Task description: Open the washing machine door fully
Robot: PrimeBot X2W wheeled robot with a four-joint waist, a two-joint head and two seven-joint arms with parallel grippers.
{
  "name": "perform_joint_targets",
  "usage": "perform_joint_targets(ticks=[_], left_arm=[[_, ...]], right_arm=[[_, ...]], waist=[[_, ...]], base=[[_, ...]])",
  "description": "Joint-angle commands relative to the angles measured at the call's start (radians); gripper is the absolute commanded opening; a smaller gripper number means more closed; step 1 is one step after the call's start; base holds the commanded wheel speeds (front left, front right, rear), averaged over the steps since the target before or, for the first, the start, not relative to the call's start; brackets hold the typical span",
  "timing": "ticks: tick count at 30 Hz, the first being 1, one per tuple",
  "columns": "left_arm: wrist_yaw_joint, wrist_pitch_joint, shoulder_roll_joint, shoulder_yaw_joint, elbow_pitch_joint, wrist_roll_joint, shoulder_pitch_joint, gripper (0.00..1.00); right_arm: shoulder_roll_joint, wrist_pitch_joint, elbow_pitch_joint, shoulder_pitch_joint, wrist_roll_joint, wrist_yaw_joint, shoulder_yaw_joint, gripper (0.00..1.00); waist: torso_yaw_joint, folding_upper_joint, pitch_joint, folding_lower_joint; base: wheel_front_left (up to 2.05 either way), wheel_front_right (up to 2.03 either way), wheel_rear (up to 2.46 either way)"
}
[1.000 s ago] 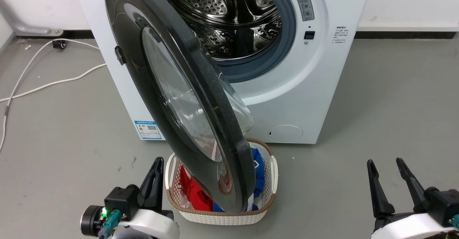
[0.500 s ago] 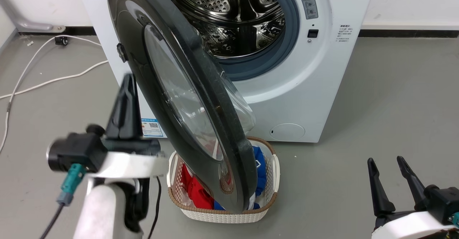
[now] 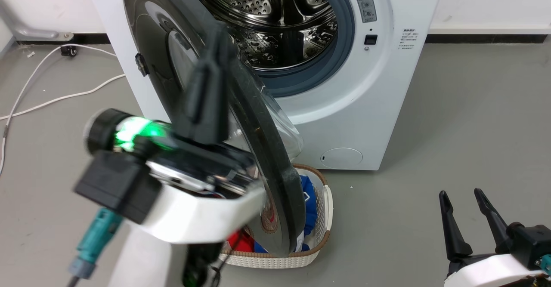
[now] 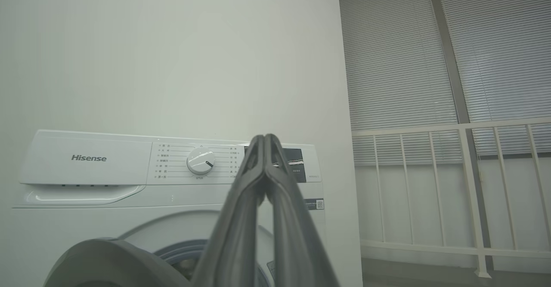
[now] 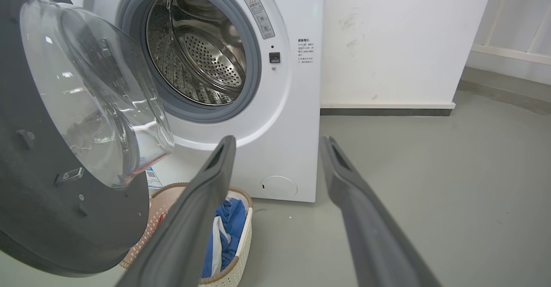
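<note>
The washing machine [image 3: 379, 106] stands at 12 o'clock. Its door [image 3: 280, 179] swings out toward 6, over the laundry basket [image 3: 275, 261] on the floor [image 3: 452, 149]. A cable [image 3: 60, 99] lies at 10 o'clock.

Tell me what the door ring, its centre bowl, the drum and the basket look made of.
Washing machine door ring: glossy black, mirror reflections, likely plastic. Bowl: clear, see-through, glass or plastic. Drum: shiny perforated metal, probably steel. Basket: white woven-look lattice, brown rim, likely plastic.
</note>
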State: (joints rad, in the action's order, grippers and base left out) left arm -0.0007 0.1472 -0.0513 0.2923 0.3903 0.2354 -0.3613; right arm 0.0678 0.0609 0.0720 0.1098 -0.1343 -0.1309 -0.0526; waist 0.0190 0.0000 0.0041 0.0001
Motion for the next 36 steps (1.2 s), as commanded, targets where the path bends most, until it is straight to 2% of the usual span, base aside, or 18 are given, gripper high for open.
perform_joint_targets(ticks=[1, 8, 14, 23, 28, 36], left_arm=[[-0.004, -0.011, 0.000, 0.011, 0.005, 0.006, -0.001, 0.00], [-0.032, -0.103, 0.001, 0.202, 0.044, 0.080, 0.063, 0.00], [-0.059, -0.209, -0.003, 0.336, 0.010, 0.140, 0.133, 0.00], [-0.084, -0.370, -0.046, 0.473, -0.155, 0.209, 0.220, 0.00], [-0.069, -0.374, -0.053, 0.479, -0.297, 0.209, 0.229, 0.00], [-0.011, -0.256, -0.034, 0.415, -0.450, 0.174, 0.169, 0.00]], right_arm=[[-0.004, 0.003, -0.001, -0.008, -0.004, 0.000, -0.001, 1.00], [-0.008, 0.009, -0.004, 0.001, -0.006, 0.000, -0.023, 1.00], [-0.011, 0.008, -0.006, 0.000, -0.012, 0.000, -0.034, 1.00], [-0.006, 0.004, -0.011, -0.022, -0.003, 0.000, -0.029, 1.00], [0.002, 0.008, -0.015, -0.030, -0.001, 0.000, -0.023, 1.00], [0.000, 0.007, -0.022, -0.034, -0.008, 0.000, -0.024, 1.00]], waist=[[0.000, 0.0000, 0.000, -0.0001], [0.011, 0.0000, 0.001, -0.0001], [0.026, 0.0000, 0.006, -0.0001], [0.029, 0.0000, 0.019, -0.0001], [0.017, 0.0000, 0.023, -0.0001], [0.003, 0.0000, 0.033, -0.0001]], base=[[0.00, 0.00, 0.00], [0.00, 0.00, 0.00], [0.00, 0.00, 0.00], [0.00, 0.00, 0.00], [0.00, 0.00, 0.00], [0.00, 0.00, 0.00]])
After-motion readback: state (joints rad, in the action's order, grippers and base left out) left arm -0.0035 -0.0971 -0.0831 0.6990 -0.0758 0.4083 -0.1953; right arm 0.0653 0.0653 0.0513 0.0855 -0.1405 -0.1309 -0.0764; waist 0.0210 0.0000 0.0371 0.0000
